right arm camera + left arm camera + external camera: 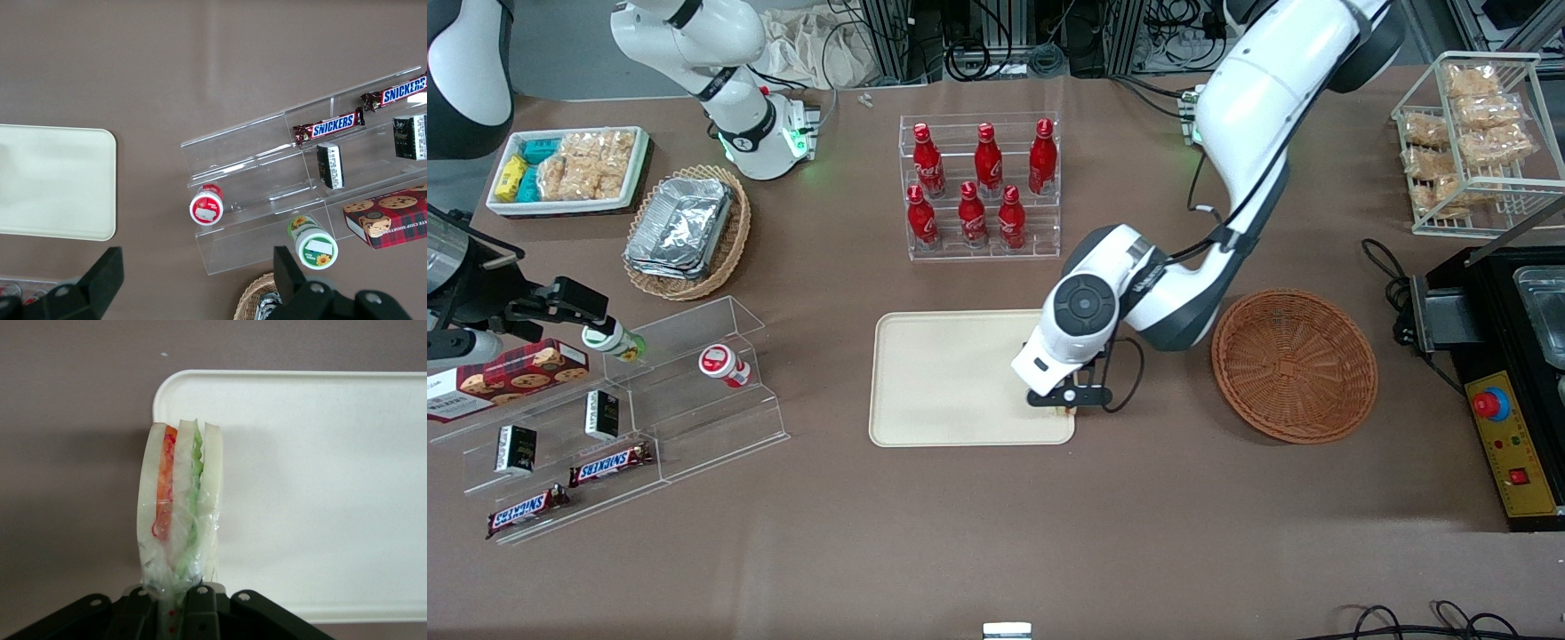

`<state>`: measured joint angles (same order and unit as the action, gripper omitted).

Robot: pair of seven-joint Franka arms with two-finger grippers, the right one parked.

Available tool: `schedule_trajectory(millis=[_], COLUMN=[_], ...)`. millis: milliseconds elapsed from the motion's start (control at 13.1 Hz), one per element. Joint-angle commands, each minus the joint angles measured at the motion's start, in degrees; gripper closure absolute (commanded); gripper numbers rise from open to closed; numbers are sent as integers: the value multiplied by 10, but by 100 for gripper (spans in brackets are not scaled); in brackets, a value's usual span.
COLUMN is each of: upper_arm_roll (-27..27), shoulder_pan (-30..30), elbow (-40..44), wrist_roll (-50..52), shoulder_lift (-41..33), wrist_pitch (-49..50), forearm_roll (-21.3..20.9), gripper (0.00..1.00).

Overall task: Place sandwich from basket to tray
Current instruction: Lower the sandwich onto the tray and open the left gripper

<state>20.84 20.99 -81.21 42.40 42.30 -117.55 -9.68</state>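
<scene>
Sandwich [179, 500] is clamped in the gripper [1069, 404], fingers closed on its wrapped narrow end. It is carried on edge: three pale bread slices stand side by side, orange-red layer in one gap, green in the other. Its long axis runs straight out from the fingertips, and the broad cut face is turned toward the wrist camera. In the wrist view the wedge hangs over a rounded corner of the tray [320, 493], partly over brown table. I cannot tell whether its lowest edge touches the tray or hangs just above.

Front view: only a sliver of the sandwich shows under the gripper. The gripper sits at the tray's [951, 378] near corner on the working arm's side, roughly 4 o'clock from the tray's centre. Bare tray surface lies toward 10 o'clock from the gripper. The basket [1294, 364] is at about 3 o'clock from the gripper, well apart, with nothing in it.

Judgement: transfer is done and set-down is the step in hand. The load is at the rim, not the middle. A small shift toward 10 o'clock before letting go would be safer. Released on edge here, the wedge could tip over the low rim.
</scene>
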Motion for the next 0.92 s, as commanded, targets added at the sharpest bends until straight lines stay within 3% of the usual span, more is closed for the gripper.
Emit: schedule_trajectory(millis=[0,534,687,763,840], upper_arm_roll=[-3,-3,-4,-5,-6], shoulder_pan=[4,17,17,17,16], elbow=[24,22,22,22,22], wrist_roll=[13,45,70,70,69], shoulder_lift=[27,52,52,51,48], wrist_pitch=[-22,-37,-36,-36,-36], forearm_roll=[-18,-18,-18,-19,-19], gripper=[100,99,54,1,0])
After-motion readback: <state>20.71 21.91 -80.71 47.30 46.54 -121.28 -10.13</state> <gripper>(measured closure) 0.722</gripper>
